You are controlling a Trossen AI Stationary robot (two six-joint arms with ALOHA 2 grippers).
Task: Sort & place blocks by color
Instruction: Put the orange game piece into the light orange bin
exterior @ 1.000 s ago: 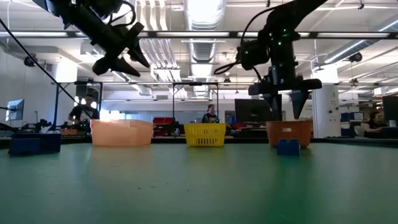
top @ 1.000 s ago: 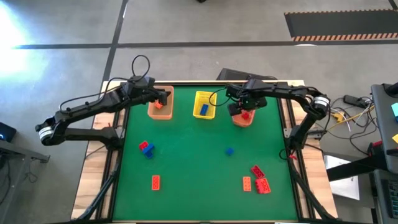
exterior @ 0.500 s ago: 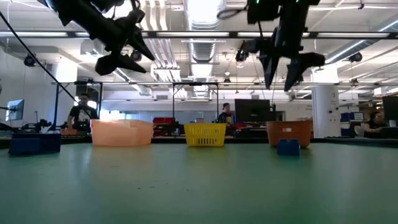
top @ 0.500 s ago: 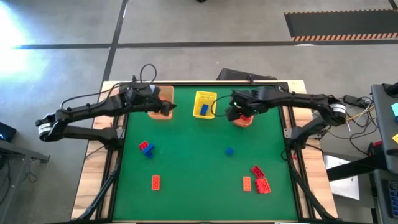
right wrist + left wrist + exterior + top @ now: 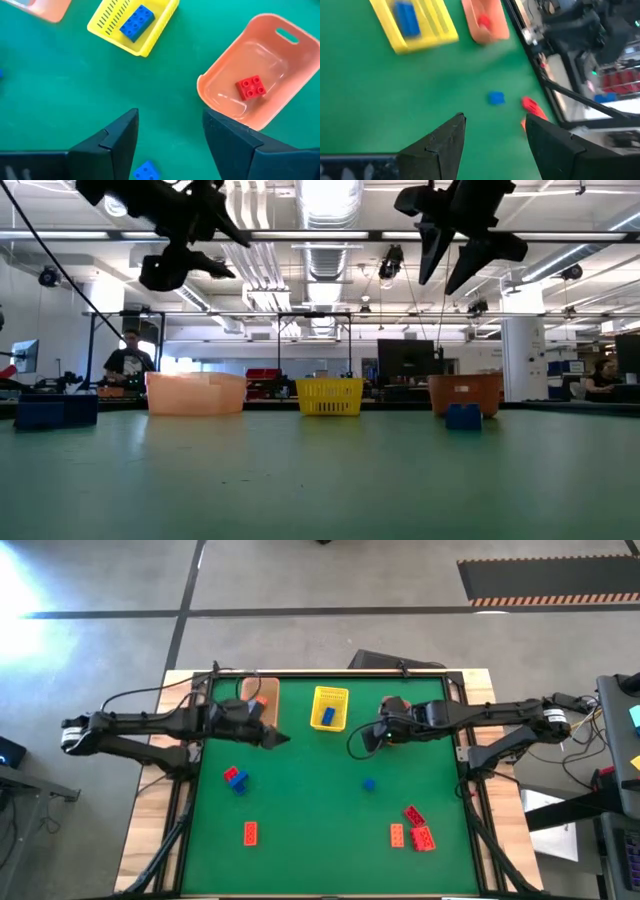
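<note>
My left gripper (image 5: 278,739) hangs in the air above the green table (image 5: 320,810), near the orange basket (image 5: 258,700) at the far left. Its two fingers are apart and hold nothing. An orange block (image 5: 262,701) shows in that basket.

My right gripper (image 5: 366,740) also hangs above the table, just in front of the pink basket (image 5: 260,85). Its fingers are apart too, and they are empty. A red block (image 5: 250,87) lies inside the pink basket.

Between these two baskets sits the yellow basket (image 5: 329,707), and a blue block (image 5: 328,716) lies in it.

More blocks lie on the table. A small blue block (image 5: 369,783) sits alone near the middle, below my right gripper. On the left side a red block (image 5: 231,775) and a blue block (image 5: 240,785) touch each other. Nearer the front, an orange-red block (image 5: 250,832) lies by itself. At the front right there are three more close together: a red one (image 5: 414,815), an orange one (image 5: 397,834), and a bigger red one (image 5: 423,838).

From table height, both my grippers are high up over the baskets. A person (image 5: 126,362) stands far back in the room, behind the table.
</note>
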